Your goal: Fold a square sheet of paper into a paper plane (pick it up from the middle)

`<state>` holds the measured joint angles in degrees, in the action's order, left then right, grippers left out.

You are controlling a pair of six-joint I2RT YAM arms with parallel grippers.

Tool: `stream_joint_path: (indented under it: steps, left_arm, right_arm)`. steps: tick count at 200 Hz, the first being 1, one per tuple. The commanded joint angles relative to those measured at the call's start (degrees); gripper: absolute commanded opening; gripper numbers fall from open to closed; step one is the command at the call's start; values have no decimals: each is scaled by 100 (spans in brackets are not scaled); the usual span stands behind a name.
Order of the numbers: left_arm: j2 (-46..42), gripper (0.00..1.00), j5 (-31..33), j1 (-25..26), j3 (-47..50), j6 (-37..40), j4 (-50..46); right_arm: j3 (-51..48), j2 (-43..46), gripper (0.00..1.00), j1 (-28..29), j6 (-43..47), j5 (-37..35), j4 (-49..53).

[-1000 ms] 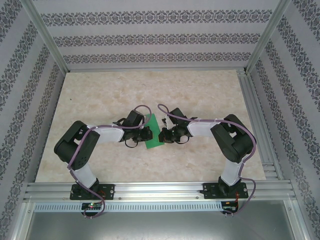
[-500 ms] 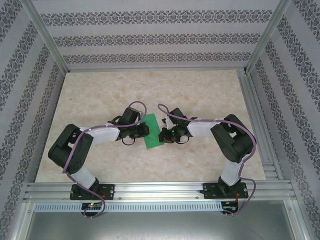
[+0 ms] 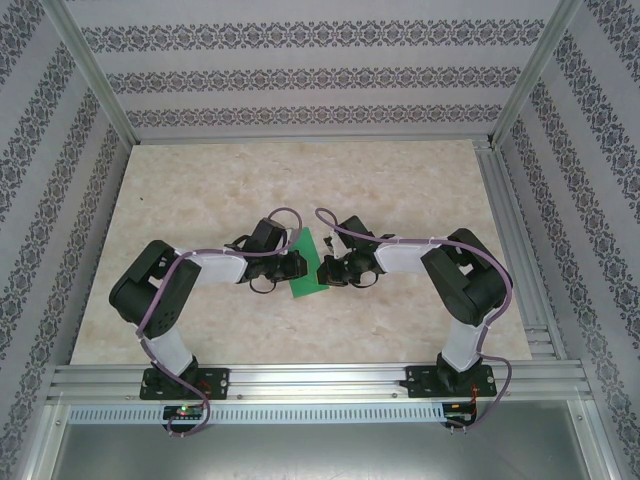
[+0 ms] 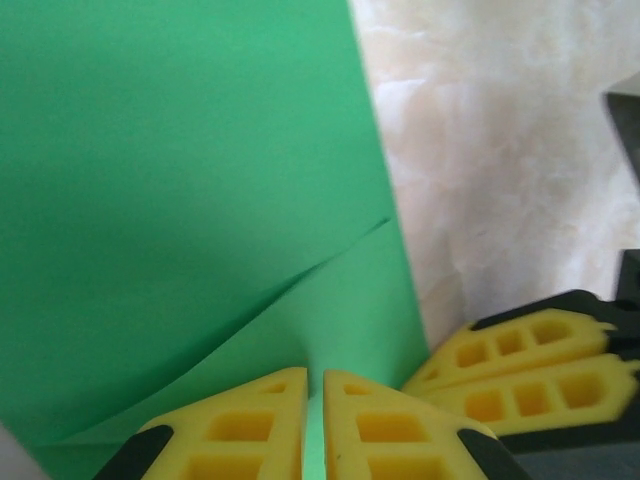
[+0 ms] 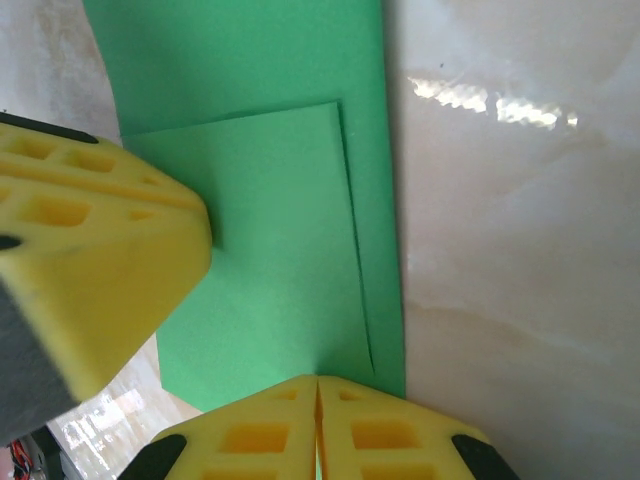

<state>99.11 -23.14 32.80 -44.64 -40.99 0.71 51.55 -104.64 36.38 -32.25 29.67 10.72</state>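
Observation:
The square sheet of paper (image 3: 306, 270) is bright green and partly folded, lying mid-table between the two grippers. In the left wrist view the paper (image 4: 180, 180) shows a raised crease running up from my left gripper (image 4: 313, 378), which is closing on the sheet's edge. In the right wrist view a folded flap lies over the paper (image 5: 270, 250), and my right gripper (image 5: 317, 382) is shut on its near edge. From above, the left gripper (image 3: 292, 264) and the right gripper (image 3: 322, 270) face each other across the sheet, nearly touching.
The beige marble-patterned table (image 3: 400, 180) stretches out around the paper. Patterned walls and aluminium frame posts (image 3: 500, 190) enclose it. The right gripper's yellow fingers (image 4: 520, 365) sit close beside the left gripper.
Half a second ago the left arm had drawn back to the left and the sheet lay flatter. It has now returned right onto the paper's left edge. The right arm has not moved.

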Motion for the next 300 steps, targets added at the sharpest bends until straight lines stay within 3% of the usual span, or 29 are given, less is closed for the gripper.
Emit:
stream_joint_path:
  steps: [1, 45, 91, 145, 220, 300]
  left_arm:
    - [38, 13, 457, 43, -141, 46, -304]
    - [58, 11, 773, 16, -144, 65, -528]
    - [117, 9, 642, 17, -75, 24, -475]
    - [144, 8, 564, 16, -36, 4, -403]
    - [178, 7, 584, 16, 17, -122, -307]
    - [152, 7, 712, 7, 79, -202, -330]
  right_arm:
    - [-243, -431, 9, 61, 35, -771, 562]
    - [-178, -31, 9, 62, 169, -583, 422]
    - [274, 395, 10, 196, 164, -44, 132]
    - [767, -122, 9, 344, 134, -123, 247]
    - [677, -381, 8, 346, 154, -234, 368]
    - [-43, -232, 8, 247, -15, -198, -62]
